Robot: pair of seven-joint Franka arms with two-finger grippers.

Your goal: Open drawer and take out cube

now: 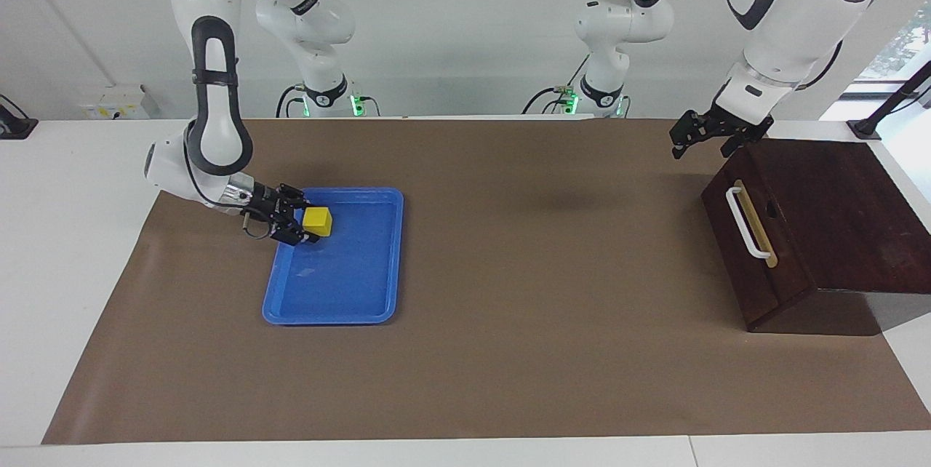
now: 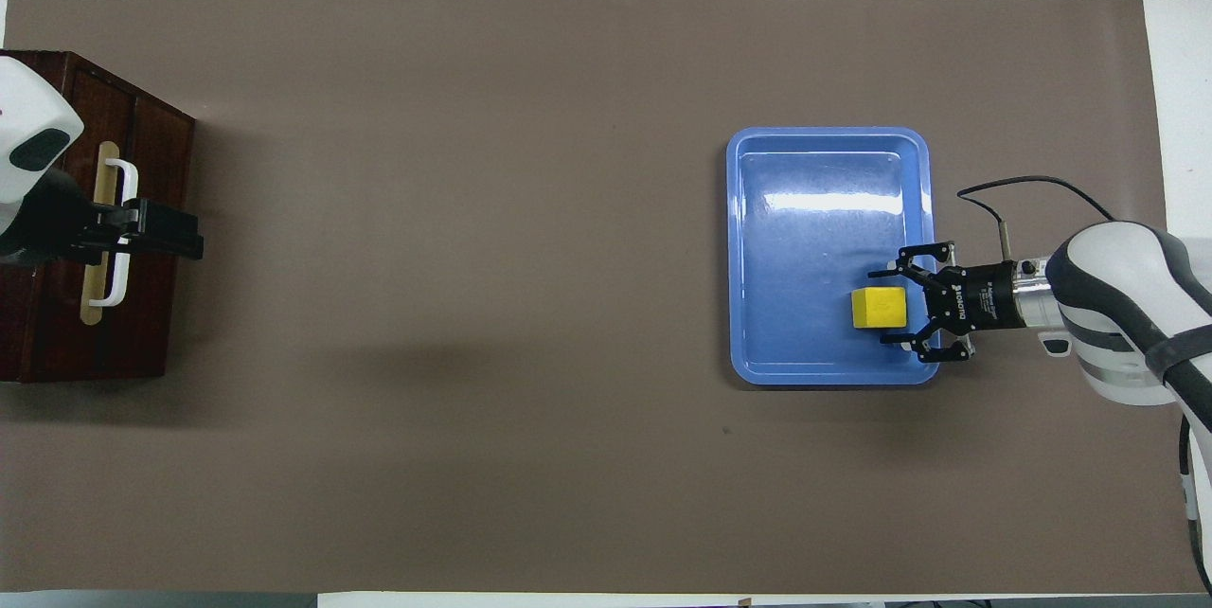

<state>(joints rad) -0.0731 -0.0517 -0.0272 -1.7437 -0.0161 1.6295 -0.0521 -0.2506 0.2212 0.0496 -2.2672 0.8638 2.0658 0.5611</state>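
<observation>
Yellow cube (image 2: 880,308) rests in blue tray (image 2: 814,210); right gripper (image 2: 898,310) fingers spread, flanking it. Left gripper (image 1: 697,136) hovers open above closed drawer (image 1: 756,249); drawer interior hidden.

**White room, brown mat**

A plain white wall (image 1: 451,30) backs the white table (image 1: 73,234), which is largely covered by a brown paper mat (image 1: 509,350). A window (image 1: 898,45) shows daylight and foliage at the left arm's end. A wall socket box (image 1: 116,102) sits toward the right arm's end.
</observation>
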